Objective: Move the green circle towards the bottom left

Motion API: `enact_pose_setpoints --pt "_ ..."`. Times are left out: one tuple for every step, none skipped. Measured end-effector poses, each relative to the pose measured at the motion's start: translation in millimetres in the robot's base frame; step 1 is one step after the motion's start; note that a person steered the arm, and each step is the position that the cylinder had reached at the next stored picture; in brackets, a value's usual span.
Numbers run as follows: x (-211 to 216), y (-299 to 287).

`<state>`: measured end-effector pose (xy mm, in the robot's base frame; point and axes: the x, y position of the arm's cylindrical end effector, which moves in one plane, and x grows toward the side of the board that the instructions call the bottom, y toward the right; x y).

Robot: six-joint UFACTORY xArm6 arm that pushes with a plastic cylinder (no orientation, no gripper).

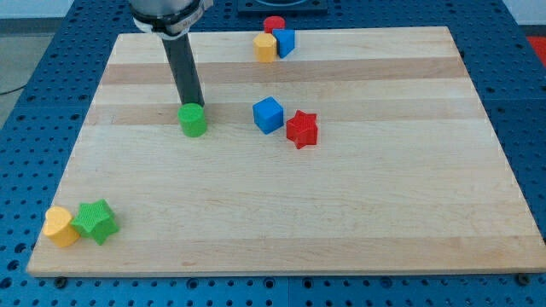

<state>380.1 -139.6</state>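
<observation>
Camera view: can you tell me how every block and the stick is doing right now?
my tip: down at the board, right behind the green circle, at its top edge
green circle: upright, alone
blue cube: flat, beside the red star
red star: flat
green star: against the yellow block, bottom left corner
red, yellow, blue blocks: bunched at the top edge

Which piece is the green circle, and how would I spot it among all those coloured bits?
Start from the wooden board and find the dark rod in its upper left part. My tip sits right at the top edge of the green circle. It is round, unlike the green star at the bottom left corner.
</observation>
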Motion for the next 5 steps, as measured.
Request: enact_pose_setpoints --pt "23.0 0.2" --pt "25.8 14.3" --pt "34.5 31.2" --pt "44.3 25.2" --pt "61.4 17.1"
